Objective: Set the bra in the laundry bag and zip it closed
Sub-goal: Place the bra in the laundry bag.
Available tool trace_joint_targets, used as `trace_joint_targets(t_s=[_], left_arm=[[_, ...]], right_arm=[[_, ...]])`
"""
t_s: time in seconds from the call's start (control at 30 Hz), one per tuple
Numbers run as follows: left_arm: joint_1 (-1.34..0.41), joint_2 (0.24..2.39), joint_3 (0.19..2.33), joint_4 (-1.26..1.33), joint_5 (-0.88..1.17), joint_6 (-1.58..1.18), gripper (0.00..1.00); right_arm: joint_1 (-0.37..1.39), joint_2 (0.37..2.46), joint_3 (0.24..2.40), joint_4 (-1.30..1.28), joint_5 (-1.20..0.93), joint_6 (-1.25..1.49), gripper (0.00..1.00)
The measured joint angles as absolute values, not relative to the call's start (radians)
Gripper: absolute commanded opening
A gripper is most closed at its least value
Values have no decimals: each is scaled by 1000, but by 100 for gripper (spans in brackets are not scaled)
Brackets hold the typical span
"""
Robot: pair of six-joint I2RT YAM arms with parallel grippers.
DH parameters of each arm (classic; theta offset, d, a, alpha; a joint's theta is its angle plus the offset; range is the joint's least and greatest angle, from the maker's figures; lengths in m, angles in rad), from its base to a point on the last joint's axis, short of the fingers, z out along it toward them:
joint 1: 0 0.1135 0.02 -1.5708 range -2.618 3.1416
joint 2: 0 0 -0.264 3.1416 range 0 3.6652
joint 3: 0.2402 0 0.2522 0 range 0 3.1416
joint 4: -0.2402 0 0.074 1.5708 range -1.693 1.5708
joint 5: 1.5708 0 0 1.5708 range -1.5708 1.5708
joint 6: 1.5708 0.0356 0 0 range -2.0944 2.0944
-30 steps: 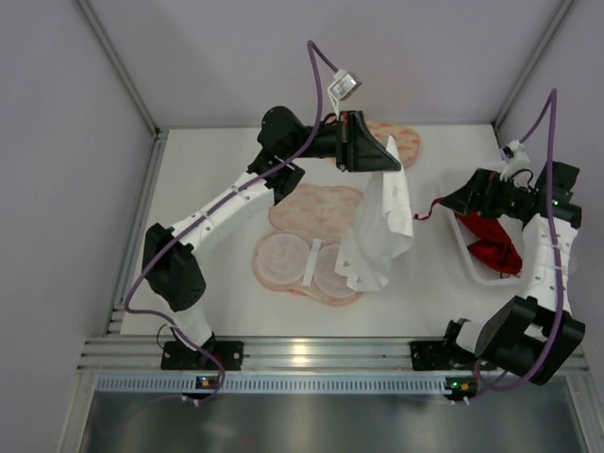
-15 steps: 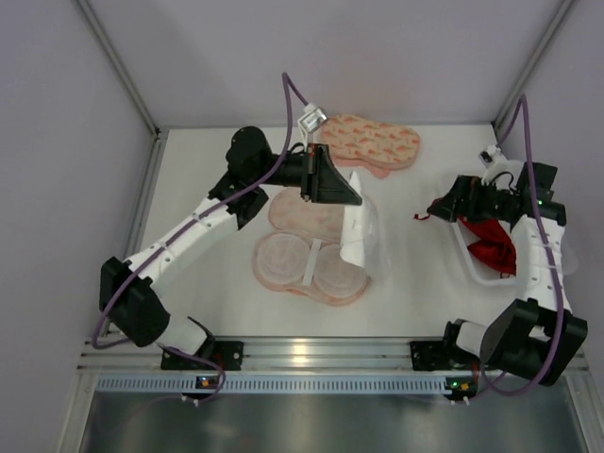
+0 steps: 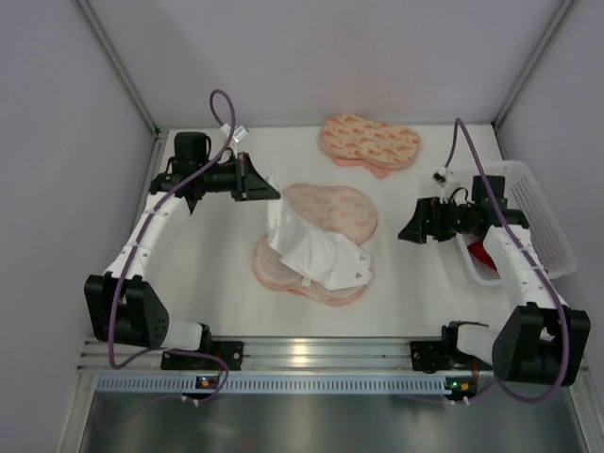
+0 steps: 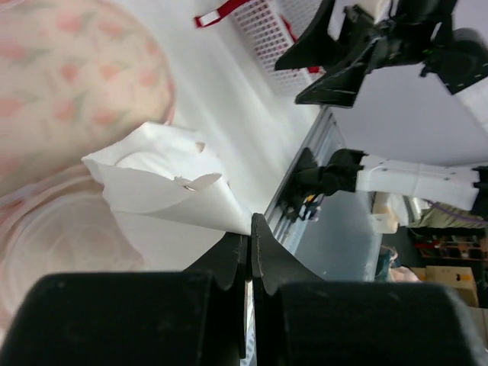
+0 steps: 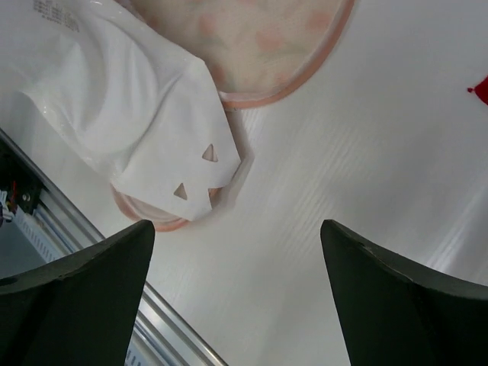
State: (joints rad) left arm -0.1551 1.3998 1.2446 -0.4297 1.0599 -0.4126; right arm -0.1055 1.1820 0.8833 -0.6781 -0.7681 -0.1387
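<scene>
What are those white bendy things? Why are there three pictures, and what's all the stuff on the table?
They are two robot arms, bolted to the near edge of the table. Each ends in a black two-finger pincher called a gripper. One picture looks down from a camera above. The other two come from little cameras on the wrists. In the middle lies an open pink laundry bag with a crinkly white wrapper on top. A second pouch, closed, lies at the back. On the right, a white basket holds a red bra. The left gripper is shut beside the wrapper's corner; I can't tell if it pinches it. The right gripper is wide open, holding nothing.
</scene>
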Motion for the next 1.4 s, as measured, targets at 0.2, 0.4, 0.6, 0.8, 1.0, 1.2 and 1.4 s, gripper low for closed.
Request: trace_joint_targets(t_s=[0.2, 0.4, 0.6, 0.8, 1.0, 1.2, 1.4], left_arm=[[-92, 1402, 1218, -671, 1003, -138, 0], [-86, 1422, 1162, -752, 927, -7, 0], [-84, 1468, 1146, -768, 898, 32, 0], [-84, 1493, 1133, -772, 892, 45, 0], [-84, 1493, 1133, -772, 892, 53, 0], [-84, 1499, 1133, -772, 892, 54, 0], [-84, 1499, 1133, -772, 891, 55, 0]], right_arm=[[64, 1236, 874, -612, -717, -113, 81], [183, 1331, 863, -556, -646, -112, 71], [329, 1423, 885, -540, -580, -131, 71], [399, 1456, 952, -530, -561, -163, 77], [504, 1465, 973, -520, -537, -231, 84], [579, 1523, 992, -510, -485, -295, 86], [620, 1576, 991, -500, -410, -336, 69]])
